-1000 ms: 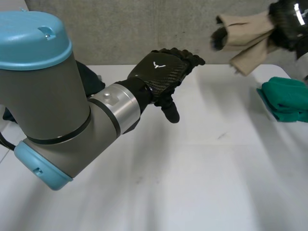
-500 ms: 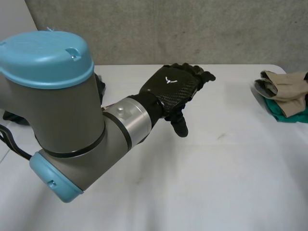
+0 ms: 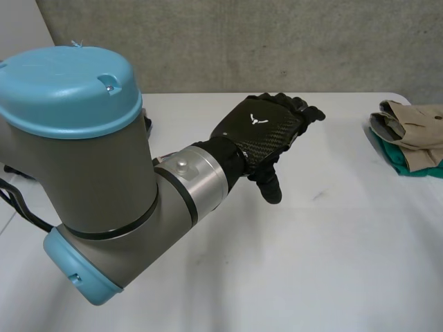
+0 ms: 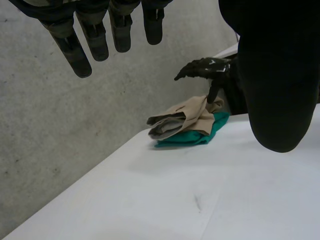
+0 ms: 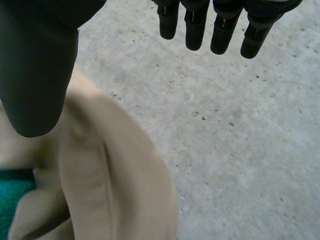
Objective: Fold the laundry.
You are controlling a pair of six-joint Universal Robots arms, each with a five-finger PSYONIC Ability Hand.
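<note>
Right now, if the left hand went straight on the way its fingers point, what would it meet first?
Probably nothing near: the left hand points across the table toward the grey wall. The beige cloth on the green cloth lies off to the side of that line, though depth is unclear.

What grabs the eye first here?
The left arm bulks large in the head view, its left hand open above the table. At the table's right edge a beige cloth lies folded on a green cloth, the open right hand close over them.
</note>
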